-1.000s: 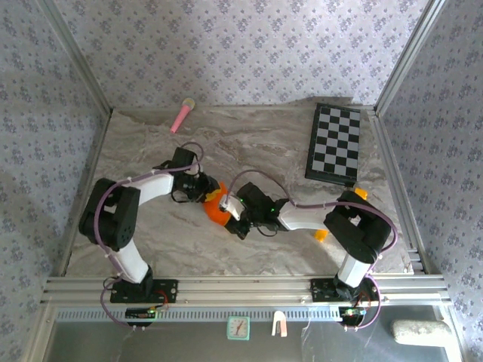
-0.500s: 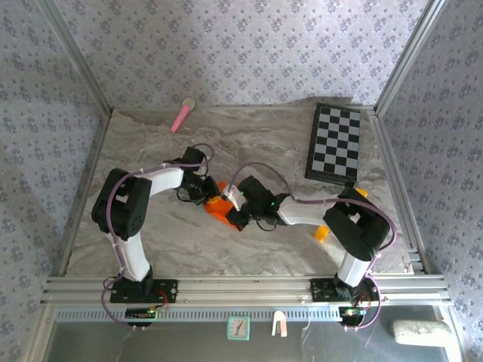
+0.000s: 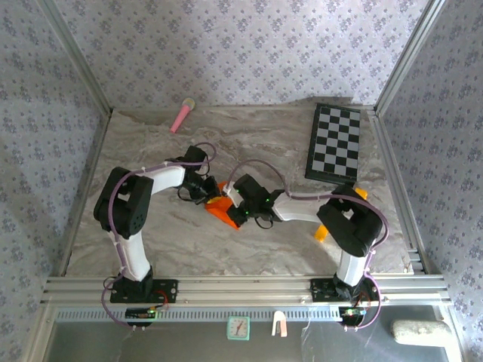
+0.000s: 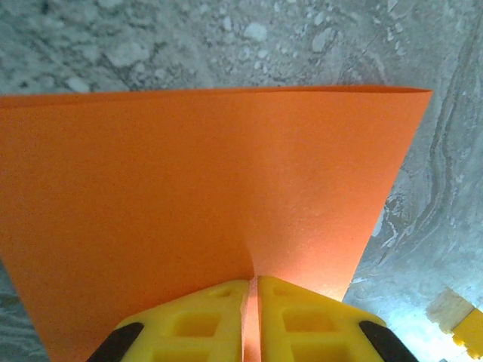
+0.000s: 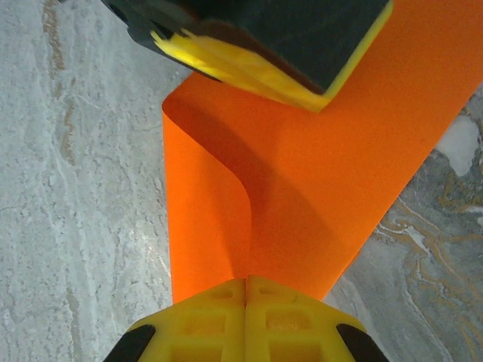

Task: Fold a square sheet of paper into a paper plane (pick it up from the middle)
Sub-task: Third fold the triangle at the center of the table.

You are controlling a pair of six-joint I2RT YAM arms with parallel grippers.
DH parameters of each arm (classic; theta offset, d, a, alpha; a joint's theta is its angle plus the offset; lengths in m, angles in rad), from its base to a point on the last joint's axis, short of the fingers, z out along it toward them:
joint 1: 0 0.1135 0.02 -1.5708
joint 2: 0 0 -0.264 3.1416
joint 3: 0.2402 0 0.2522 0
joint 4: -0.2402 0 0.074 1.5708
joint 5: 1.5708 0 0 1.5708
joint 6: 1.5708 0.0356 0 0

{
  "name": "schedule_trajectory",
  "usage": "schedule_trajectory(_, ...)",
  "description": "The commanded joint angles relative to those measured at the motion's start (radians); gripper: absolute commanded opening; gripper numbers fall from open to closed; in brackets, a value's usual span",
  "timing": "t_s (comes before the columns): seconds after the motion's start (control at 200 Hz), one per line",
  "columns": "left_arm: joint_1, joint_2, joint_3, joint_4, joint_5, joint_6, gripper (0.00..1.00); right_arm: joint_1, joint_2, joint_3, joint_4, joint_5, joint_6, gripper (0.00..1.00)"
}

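Since the left fingers (image 4: 204, 320) are pinched right together, with just a thin orange edge running between the 2 yellow pads, they're clamped on the square sheet of paper (image 4: 189, 188). Same deal with the right fingers (image 5: 207, 317): pads together, paper coming straight out from between them.

From the left wrist, the sheet fans out flat and wide away from the pads, its straight far edge set against the marbled bench (image 4: 151, 38). From the right wrist it's less tidy. 1 side curls over in a soft rounded fold, and the other arm's fingers bite the far end.

From up top, the paper is a small orange patch near the middle of the bench, squeezed between the 2 arms meeting tip to tip. Can't tell if it's lifted clear of the bench.

The checkerboard (image 3: 334, 143) sits well off at the back right, and the pink stick (image 3: 182, 115) is at the back left edge.
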Motion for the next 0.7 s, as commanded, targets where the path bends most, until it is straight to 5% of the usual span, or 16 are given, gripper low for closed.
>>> schedule_trajectory(0.0, -0.009, 0.033, 0.002, -0.045, -0.025, 0.017, 0.14, 0.001, 0.016, 0.026, -0.028, 0.025, 0.028, 0.02)
schedule_trajectory(0.695, -0.013, 0.038, 0.002, -0.041, -0.018, 0.022, 0.13, 0.005, 0.048, 0.045, -0.059, 0.062, 0.034, 0.02)
